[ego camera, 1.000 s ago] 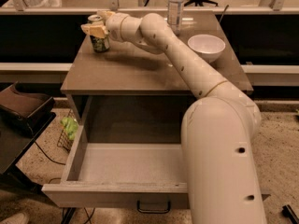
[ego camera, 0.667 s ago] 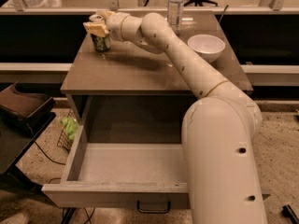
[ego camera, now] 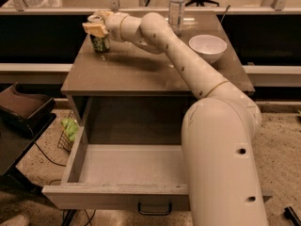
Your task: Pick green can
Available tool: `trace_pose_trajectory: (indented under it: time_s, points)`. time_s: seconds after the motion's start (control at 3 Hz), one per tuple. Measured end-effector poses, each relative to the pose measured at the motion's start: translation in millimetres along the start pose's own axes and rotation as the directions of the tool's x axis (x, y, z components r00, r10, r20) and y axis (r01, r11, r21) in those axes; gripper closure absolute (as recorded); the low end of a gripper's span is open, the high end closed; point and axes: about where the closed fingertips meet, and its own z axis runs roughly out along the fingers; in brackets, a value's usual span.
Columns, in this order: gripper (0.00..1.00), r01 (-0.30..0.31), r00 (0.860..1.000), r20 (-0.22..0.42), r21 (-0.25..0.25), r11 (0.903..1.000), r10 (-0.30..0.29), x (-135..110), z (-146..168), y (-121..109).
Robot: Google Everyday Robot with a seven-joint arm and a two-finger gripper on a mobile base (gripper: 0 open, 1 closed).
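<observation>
The green can (ego camera: pixel 100 43) stands upright at the back left corner of the brown table top (ego camera: pixel 155 72). My gripper (ego camera: pixel 96 26) reaches it from the right, at the end of the long white arm (ego camera: pixel 188 65). Its pale fingers (ego camera: pixel 93 29) are closed around the can's upper part, hiding most of the silver top. The can's base still rests on the table.
A clear plastic bottle (ego camera: pixel 177 6) stands at the back of the table, and a white bowl (ego camera: pixel 207 47) sits at the right. An open drawer (ego camera: pixel 127 166) juts out below the table front. A wire basket with green items (ego camera: pixel 69 130) sits on the floor at the left.
</observation>
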Motion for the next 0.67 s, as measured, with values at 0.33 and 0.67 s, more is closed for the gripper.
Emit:
trace_pose_trajectory:
  time_s: [0.33,0.67]
  points:
    - [1.00,0.035,0.998,0.045,-0.044,0.9984,-0.033,-26,4,10]
    - [1.00,0.062,0.992,0.118,-0.083,0.9946,-0.052,-69,-9,11]
